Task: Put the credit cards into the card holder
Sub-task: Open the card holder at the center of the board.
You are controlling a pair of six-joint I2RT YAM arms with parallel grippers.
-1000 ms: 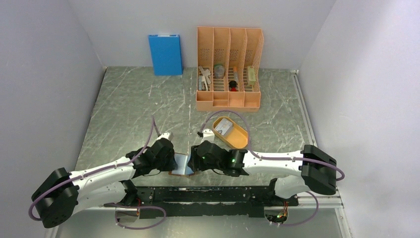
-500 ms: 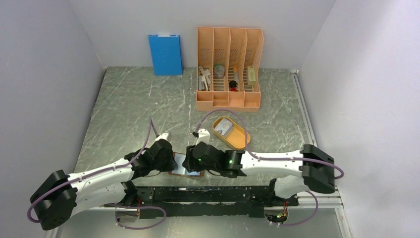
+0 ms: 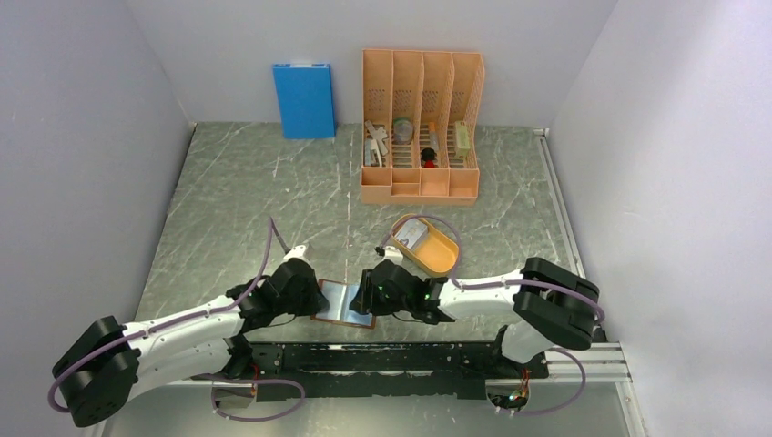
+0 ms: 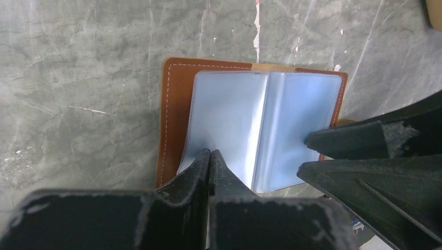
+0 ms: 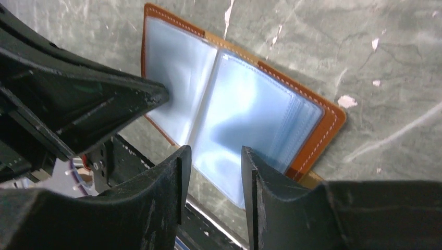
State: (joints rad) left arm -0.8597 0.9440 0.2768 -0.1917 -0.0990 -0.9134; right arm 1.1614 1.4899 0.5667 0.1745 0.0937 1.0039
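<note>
At the lower centre of the top view we see the card holder [image 3: 343,304] lying open on the table [image 3: 237,200], with 1 pale credit card [image 3: 411,233] in the orange tray [image 3: 442,257] just above and to its right. The left gripper [image 4: 209,152] is pinched closed, its tips on the left sleeve. The right gripper [image 5: 211,152] has its 2 jaws narrowly apart over the right sleeve's near edge, clamping nothing.

White arm links [image 3: 182,323], bulky black joints [image 3: 555,305], looping mauve cables [image 3: 269,241].
</note>
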